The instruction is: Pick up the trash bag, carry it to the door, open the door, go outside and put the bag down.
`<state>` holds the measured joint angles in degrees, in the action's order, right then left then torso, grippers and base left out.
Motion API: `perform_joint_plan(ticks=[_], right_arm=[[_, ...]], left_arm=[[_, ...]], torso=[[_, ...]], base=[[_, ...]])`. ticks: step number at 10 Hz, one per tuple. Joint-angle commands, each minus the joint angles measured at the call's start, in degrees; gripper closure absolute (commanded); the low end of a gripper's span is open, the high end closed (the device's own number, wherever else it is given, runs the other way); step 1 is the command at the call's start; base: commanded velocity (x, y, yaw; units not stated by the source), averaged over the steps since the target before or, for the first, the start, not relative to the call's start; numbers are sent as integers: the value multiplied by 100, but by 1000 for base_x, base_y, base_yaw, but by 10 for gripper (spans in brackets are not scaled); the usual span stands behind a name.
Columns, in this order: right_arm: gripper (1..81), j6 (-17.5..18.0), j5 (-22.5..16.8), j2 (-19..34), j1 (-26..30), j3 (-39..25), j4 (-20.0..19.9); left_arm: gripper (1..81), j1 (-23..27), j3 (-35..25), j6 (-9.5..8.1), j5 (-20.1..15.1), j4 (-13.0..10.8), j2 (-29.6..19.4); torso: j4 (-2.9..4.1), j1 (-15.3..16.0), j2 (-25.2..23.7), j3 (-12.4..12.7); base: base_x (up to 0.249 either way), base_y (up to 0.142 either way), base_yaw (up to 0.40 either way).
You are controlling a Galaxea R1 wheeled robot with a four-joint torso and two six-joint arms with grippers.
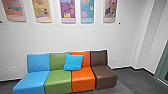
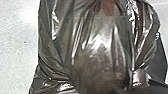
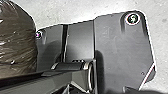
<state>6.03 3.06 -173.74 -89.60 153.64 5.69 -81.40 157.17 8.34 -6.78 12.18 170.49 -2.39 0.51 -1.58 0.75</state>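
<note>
I see a blue seat point(image 1: 31, 80), a green seat point(image 1: 58, 78), an orange seat point(image 1: 83, 78) and a dark brown seat point(image 1: 103, 75), plus a bright blue cushion point(image 1: 73, 62). The wall point(image 1: 75, 37) looks off-white to me, the floor point(image 1: 135, 80) dark grey, the middle poster point(image 1: 67, 11) mostly purple, the trash bag point(image 2: 100, 50) brownish black.

You are seeing glossy, crinkled plastic gleaming on the trash bag point(image 2: 100, 57), while the orange seat point(image 1: 83, 76) is showing a smooth, leather-like sheen, a cloth-like cushion point(image 1: 73, 62) resting against its backrest, a matt wall point(image 1: 75, 37) standing behind.
</note>
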Motion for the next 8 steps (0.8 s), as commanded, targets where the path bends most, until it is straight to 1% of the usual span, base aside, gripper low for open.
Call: perform_joint_plan(ticks=[1, 5, 8], right_arm=[[10, 12, -280, -32, 315, -37, 90], [10, 21, -218, -137, 288, -2, 72], [10, 21, -271, -128, 324, 7, 72]], left_arm=[[811, 374, 24, 10, -342, -14, -14], [811, 374, 33, 19, -333, -23, 3], [811, 374, 33, 19, -333, -23, 12]], torso=[[0, 0, 0, 0], [0, 0, 0, 0], [0, 0, 0, 0]], base=[[0, 0, -221], [0, 0, -227], [0, 0, -242]])
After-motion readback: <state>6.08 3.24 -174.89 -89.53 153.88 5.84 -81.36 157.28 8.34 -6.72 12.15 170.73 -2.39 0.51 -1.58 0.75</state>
